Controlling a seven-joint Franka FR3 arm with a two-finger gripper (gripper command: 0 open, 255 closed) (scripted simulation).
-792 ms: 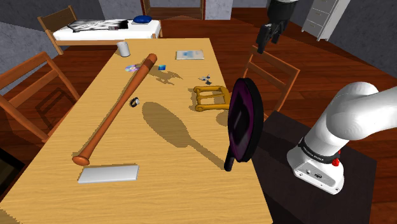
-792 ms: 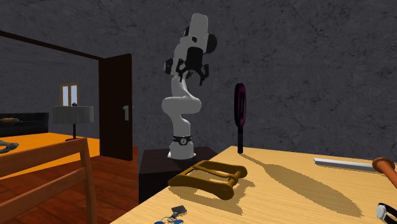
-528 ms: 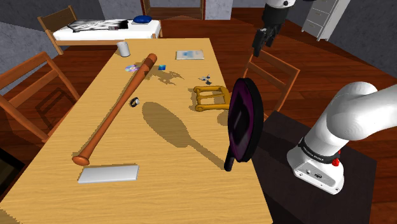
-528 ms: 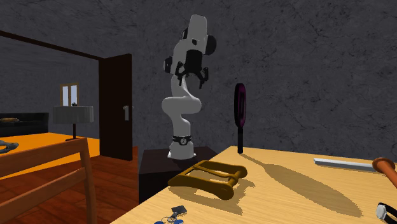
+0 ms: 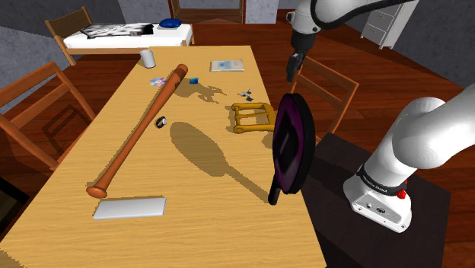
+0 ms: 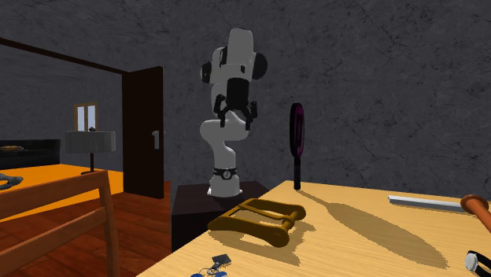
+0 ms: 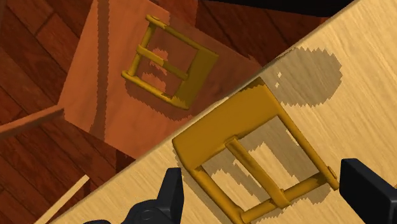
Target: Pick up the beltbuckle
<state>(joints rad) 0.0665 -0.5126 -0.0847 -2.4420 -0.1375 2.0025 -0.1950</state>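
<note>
Two black fingers (image 7: 170,191) of the gripper (image 5: 291,70) stand wide apart and clasp nothing, high above the golden belt buckle (image 5: 253,118). The belt buckle lies flat on the wooden table (image 5: 205,221), near the edge that faces the chair (image 5: 329,85), close to an upright purple racket (image 5: 293,145). Lettering on the dark band (image 5: 378,183) around the arm's base is too small to read.
</note>
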